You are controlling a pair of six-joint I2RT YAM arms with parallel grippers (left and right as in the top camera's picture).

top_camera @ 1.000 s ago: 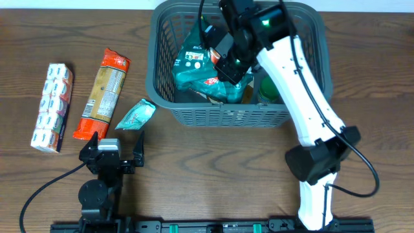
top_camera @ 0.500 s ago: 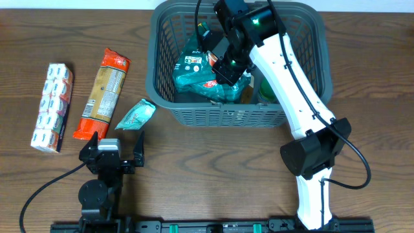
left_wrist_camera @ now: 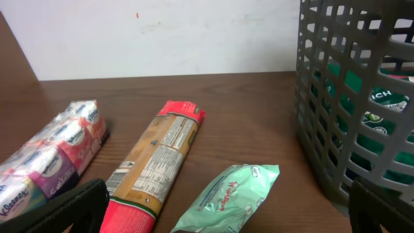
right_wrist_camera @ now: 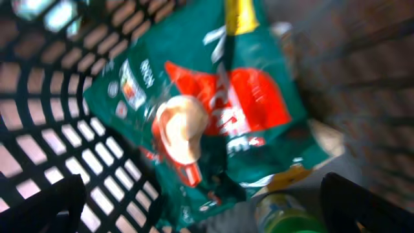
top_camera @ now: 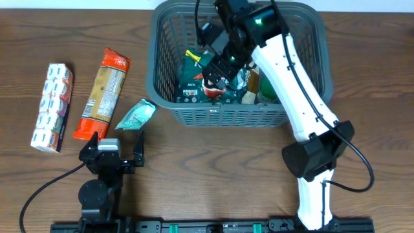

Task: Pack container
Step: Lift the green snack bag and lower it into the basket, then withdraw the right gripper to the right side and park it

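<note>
- Basket sits far-centre on bench, whole only overhead.
- Right wrist view: right pincer released, empty, above green bag inside basket.
- Left wrist view: left pincer spread empty; 3 packets beside basket.

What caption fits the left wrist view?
Tissue pack, red-ended packet and mint-green pouch on the table beside the container.

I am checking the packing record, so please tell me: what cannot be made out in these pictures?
- Overhead: the right arm and the green bag hide much of the floor of the container.
- Right wrist: the bag's print is blurred; a green-topped item is cut off by the bottom edge, kind unclear.
- Left wrist: the tissue pack is cut off by the left edge.
</note>
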